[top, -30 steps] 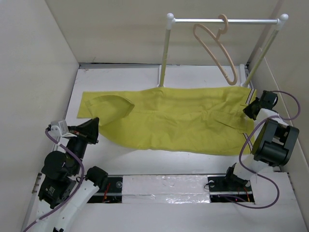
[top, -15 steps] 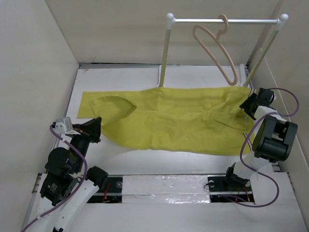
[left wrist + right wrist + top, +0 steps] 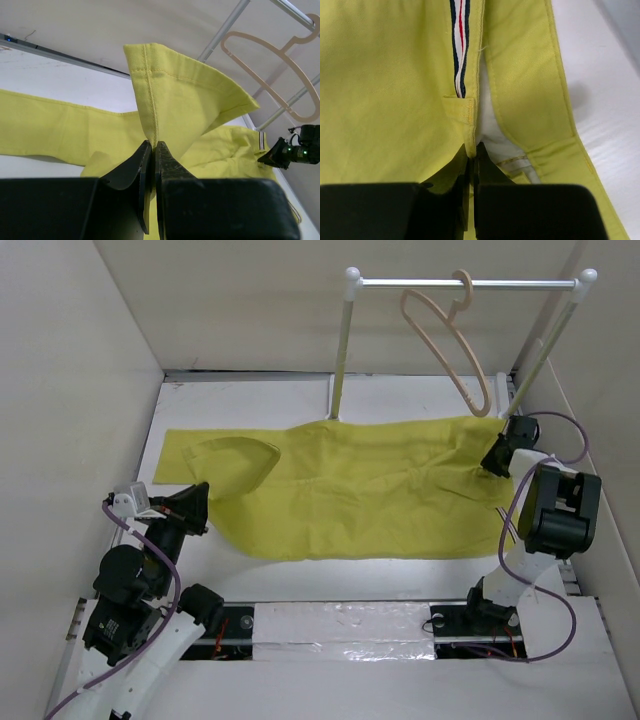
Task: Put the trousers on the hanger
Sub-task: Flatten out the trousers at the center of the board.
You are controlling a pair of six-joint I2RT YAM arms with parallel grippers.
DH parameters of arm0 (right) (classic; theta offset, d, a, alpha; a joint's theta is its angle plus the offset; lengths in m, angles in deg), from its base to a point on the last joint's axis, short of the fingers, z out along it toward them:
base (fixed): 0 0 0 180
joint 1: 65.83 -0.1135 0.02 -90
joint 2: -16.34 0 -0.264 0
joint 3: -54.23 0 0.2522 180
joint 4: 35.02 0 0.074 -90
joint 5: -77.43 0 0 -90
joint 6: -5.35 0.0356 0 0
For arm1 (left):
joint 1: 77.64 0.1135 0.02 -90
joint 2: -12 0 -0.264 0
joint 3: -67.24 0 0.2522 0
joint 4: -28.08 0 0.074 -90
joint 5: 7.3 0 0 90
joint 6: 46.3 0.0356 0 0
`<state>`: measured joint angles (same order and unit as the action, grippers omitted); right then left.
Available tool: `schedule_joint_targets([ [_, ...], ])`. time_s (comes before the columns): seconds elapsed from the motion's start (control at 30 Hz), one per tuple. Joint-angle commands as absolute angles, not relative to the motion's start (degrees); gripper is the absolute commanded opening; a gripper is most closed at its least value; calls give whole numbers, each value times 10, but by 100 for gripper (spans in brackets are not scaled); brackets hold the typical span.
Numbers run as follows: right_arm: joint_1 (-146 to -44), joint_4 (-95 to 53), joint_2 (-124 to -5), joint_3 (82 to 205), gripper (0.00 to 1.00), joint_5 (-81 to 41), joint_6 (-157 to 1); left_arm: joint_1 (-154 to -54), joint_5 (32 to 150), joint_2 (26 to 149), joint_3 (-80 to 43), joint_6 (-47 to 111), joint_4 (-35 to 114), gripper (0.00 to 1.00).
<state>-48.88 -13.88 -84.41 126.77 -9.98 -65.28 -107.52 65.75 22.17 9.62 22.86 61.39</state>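
Yellow-green across mid-table. Pinches the trousers (image 3: 350, 490) at both ends: left gripper (image 3: 152, 150) on a leg fold at eight o'clock, right gripper (image 3: 471, 152) on the waist end at two, below the hanger (image 3: 445, 335); probably for shifting the waist end.

The yellow-green cloth trousers (image 3: 350, 490) are showing a white, navy and red striped trim (image 3: 459, 45) at the top of the right wrist view; the thin wooden hanger (image 3: 480, 400), upper right overhead, is looking pale beige.

Matt yellow-green woven cloth on the trousers (image 3: 360, 490), seams neatly stitched; hanger (image 3: 436, 355) at one o'clock looks smooth pale wood; rail (image 3: 500, 283) glossy white metal.
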Motion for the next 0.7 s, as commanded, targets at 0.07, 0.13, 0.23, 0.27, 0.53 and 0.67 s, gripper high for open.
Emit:
schedule_joint_targets([
  [0.07, -540, -138, -852, 1334, 0, -155, -692, -1078, 649, 221, 94, 233, 589, 0],
  [0.13, -540, -115, -894, 1371, 0, -169, -705, -1078, 650, 223, 94, 232, 588, 0],
  [0.23, -534, -97, -917, 1425, 0, -166, -710, -1078, 649, 225, 94, 233, 587, 0],
  [0.27, -534, -97, -912, 1433, 0, -153, -710, -1078, 649, 225, 95, 233, 588, 0],
  [0.53, -504, -115, -780, 1335, 81, -76, -673, -1078, 647, 225, 94, 234, 586, 0],
  [0.67, -484, -146, -661, 1197, 77, -37, -619, -1078, 648, 216, 94, 234, 585, 0],
])
